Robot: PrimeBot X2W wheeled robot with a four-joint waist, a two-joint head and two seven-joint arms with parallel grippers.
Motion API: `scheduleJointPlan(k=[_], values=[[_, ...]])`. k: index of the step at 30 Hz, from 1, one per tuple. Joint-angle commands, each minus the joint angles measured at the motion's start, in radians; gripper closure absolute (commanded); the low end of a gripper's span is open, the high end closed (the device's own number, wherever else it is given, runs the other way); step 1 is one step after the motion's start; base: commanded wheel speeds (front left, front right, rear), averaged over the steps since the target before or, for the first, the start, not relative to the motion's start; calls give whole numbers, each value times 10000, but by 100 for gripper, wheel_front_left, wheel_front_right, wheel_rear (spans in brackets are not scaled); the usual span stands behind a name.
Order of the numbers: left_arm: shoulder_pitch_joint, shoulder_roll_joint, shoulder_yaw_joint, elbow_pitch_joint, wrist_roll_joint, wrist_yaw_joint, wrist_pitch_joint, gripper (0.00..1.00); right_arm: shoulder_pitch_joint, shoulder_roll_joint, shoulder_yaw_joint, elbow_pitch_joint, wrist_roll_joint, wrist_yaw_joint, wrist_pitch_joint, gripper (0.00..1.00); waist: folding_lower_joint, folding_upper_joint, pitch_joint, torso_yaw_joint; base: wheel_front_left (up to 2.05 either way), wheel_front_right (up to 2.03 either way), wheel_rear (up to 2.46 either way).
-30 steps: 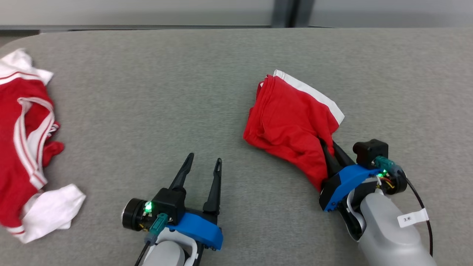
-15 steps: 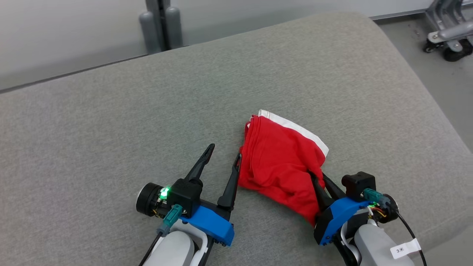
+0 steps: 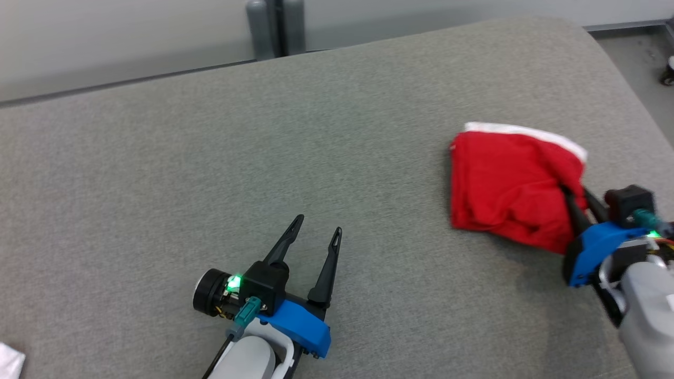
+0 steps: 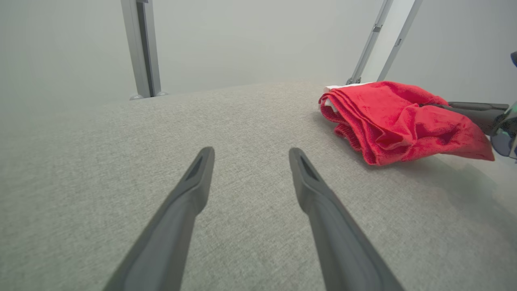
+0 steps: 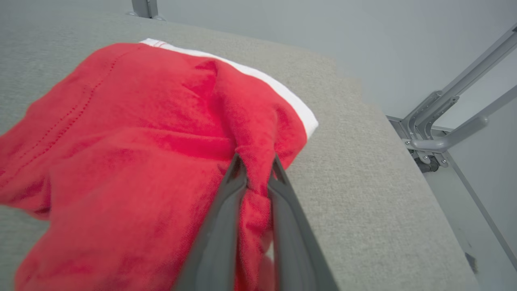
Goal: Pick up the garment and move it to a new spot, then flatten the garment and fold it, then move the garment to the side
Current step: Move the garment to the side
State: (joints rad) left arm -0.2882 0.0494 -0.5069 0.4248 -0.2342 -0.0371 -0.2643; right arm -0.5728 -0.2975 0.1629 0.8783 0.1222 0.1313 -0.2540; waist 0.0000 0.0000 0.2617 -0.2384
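The garment (image 3: 505,184) is a folded red cloth with a white band along its far edge, lying at the right of the grey table. My right gripper (image 3: 571,197) is shut on its near right corner; in the right wrist view red cloth (image 5: 141,141) bunches between the two dark fingers of that gripper (image 5: 256,163). My left gripper (image 3: 319,225) rests low over the table's front middle, open and empty, well left of the garment. Its wrist view has the open gripper (image 4: 250,155) with the garment (image 4: 396,121) to the right.
The grey table (image 3: 210,158) has its rounded right edge (image 3: 626,79) close behind the garment, with floor beyond. A grey post (image 3: 274,26) stands behind the table. A scrap of white cloth (image 3: 9,360) pokes in at the lower left corner.
The head camera has swung right, so the red-and-white pile at the left has left the picture. My right gripper has carried the garment to the right, away from the left gripper.
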Motion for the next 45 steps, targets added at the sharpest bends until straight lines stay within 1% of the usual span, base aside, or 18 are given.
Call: scheduleJointPlan(k=[1,5,7,12,15,19,22,24,27,31,32,33,34,37,40,43,45], values=[[47,20,34,15,61,-15,0,0,-169,-202,-140,132,72,-8,53,100,0,0,435,512,0,0,0],[-23,17,143,-89,96,54,0,0,-700,-1276,-743,886,118,-8,203,100,0,0,792,1172,0,0,0],[-94,12,182,-177,138,78,0,0,-974,-1696,-1166,1309,230,-8,263,100,0,0,1009,1443,0,0,0],[-209,13,312,-331,245,161,2,0,-1690,-2507,-2156,2138,-95,-8,236,100,0,0,1458,1898,0,0,0],[-246,13,333,-413,286,167,0,0,-2048,-2803,-2952,2657,-260,-8,211,100,0,0,1647,2051,0,0,0],[-217,30,331,-397,338,163,3,0,-2150,-2961,-4142,3329,-595,-8,121,100,0,0,1744,2111,0,0,0],[-221,33,294,-408,358,168,3,0,-1916,-2923,-5481,3707,-544,-10,26,100,0,0,1746,2076,0,0,0],[-244,30,277,-395,413,153,3,0,-1664,-2882,-6162,3838,-845,-10,-28,100,0,0,1720,2021,0,0,0],[-310,17,302,-345,480,116,2,0,-1513,-2602,-7152,3867,-1280,-7,-71,100,0,0,1663,1905,0,0,0],[-319,18,422,-253,571,66,2,0,-1493,-2098,-8073,3774,-1860,-7,-105,100,0,0,1589,1755,0,0,0],[-329,20,461,-230,602,55,2,0,-1554,-1946,-8273,3743,-1962,-7,-99,84,0,0,1566,1729,0,0,0],[-337,20,503,-211,606,35,2,0,-1620,-1814,-8425,3672,-2102,-7,-105,25,0,0,1544,1707,0,0,0],[-342,18,540,-204,621,35,2,0,-1692,-1678,-8551,3585,-2249,-7,-108,0,0,0,1514,1692,0,0,0],[-269,24,675,-220,654,65,2,0,-1919,-1297,-8614,2970,-2706,-7,-113,0,0,0,1370,1684,0,0,0],[-93,20,930,-302,568,168,0,0,-1983,-657,-8398,1902,-2834,-7,-113,0,0,0,1152,1696,0,0,0],[33,18,1308,-394,503,270,2,0,-1782,-41,-7831,690,-2609,-8,-113,0,0,0,883,1734,0,0,0],[93,18,1614,-470,501,330,0,0,-1550,370,-7267,-99,-2352,-7,-113,0,0,0,713,1785,0,0,0]])
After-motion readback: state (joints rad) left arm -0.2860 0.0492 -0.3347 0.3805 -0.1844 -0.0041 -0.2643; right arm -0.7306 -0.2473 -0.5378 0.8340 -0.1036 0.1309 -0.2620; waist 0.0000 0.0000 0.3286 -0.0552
